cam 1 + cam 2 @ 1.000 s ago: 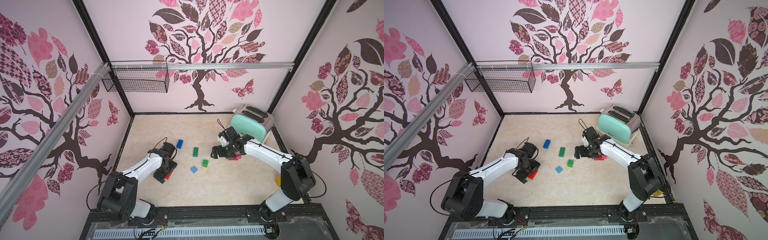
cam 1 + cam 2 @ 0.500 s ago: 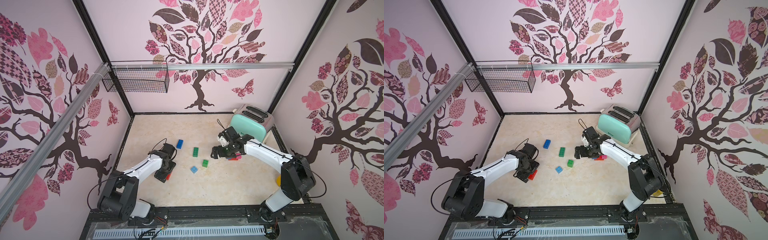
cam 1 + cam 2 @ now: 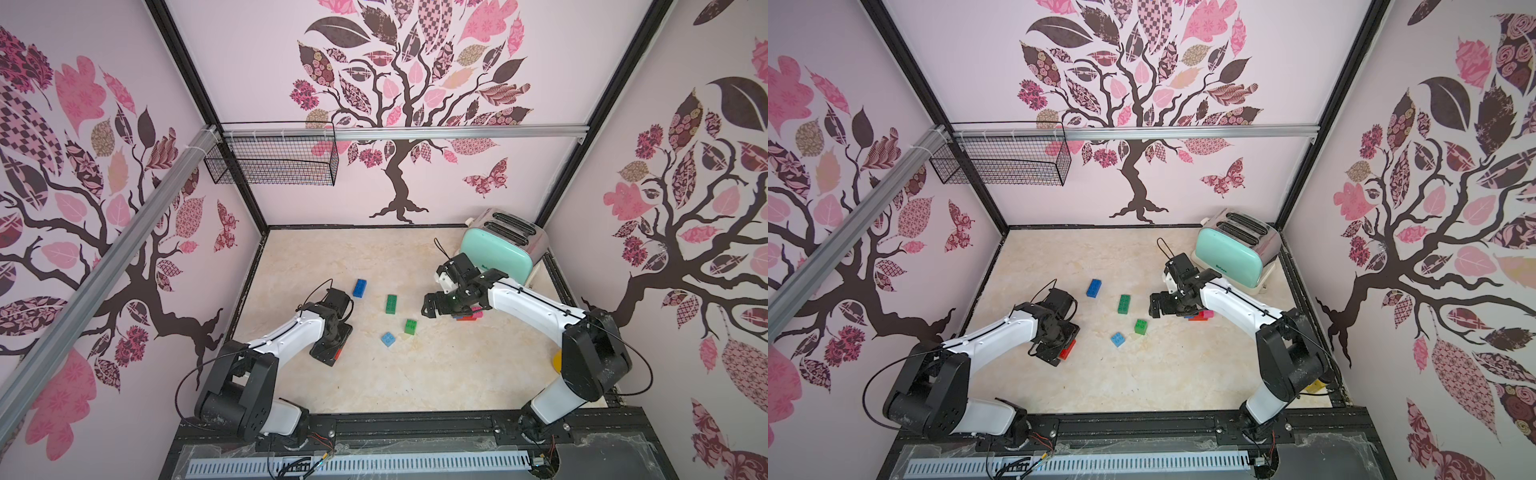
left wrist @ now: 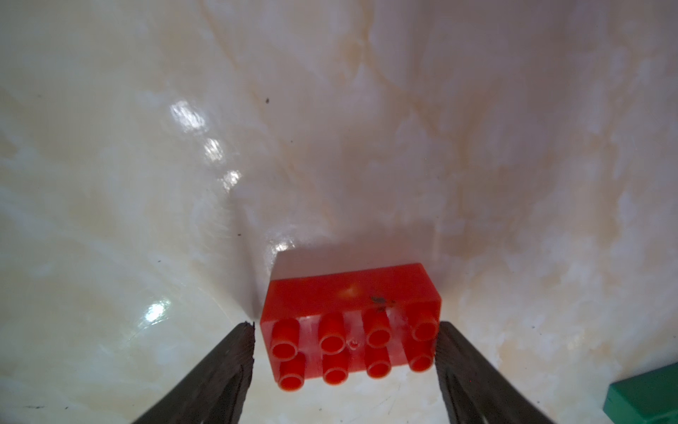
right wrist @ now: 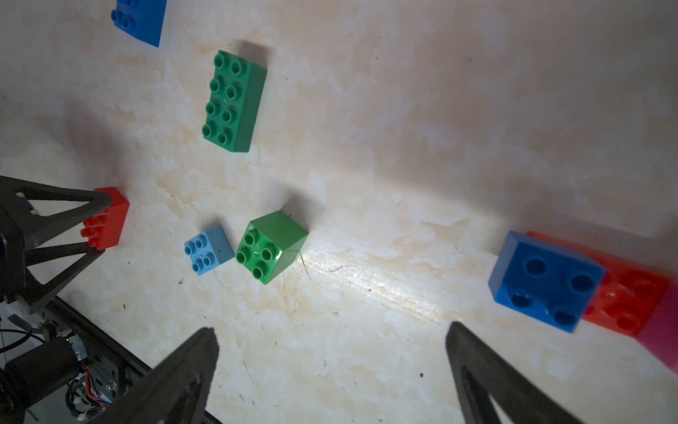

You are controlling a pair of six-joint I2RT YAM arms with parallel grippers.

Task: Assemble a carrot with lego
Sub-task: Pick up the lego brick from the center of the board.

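My left gripper (image 4: 345,330) is closing on a red oblong lego brick (image 4: 352,323) low over the table, one finger at each short end, studs facing the wrist; the red brick (image 3: 337,353) peeks out beside it in both top views. The carrot is a low stack (image 3: 469,316): a dark blue square brick (image 5: 546,281) on a red one (image 5: 631,297), with pink (image 5: 660,337) beside. My right gripper (image 5: 332,330) hangs open and empty next to it. Loose between the arms lie a dark blue oblong (image 3: 360,287), a green oblong (image 3: 391,303), a green square (image 3: 411,327) and a light blue square (image 3: 388,338).
A mint toaster (image 3: 498,249) stands at the back right, just behind my right arm. A wire basket (image 3: 270,166) hangs on the back left wall. A yellow object (image 3: 1314,384) sits by the right arm's base. Patterned walls close in three sides.
My left gripper's jaws have narrowed around the red brick. The right arm and the loose bricks have not moved.
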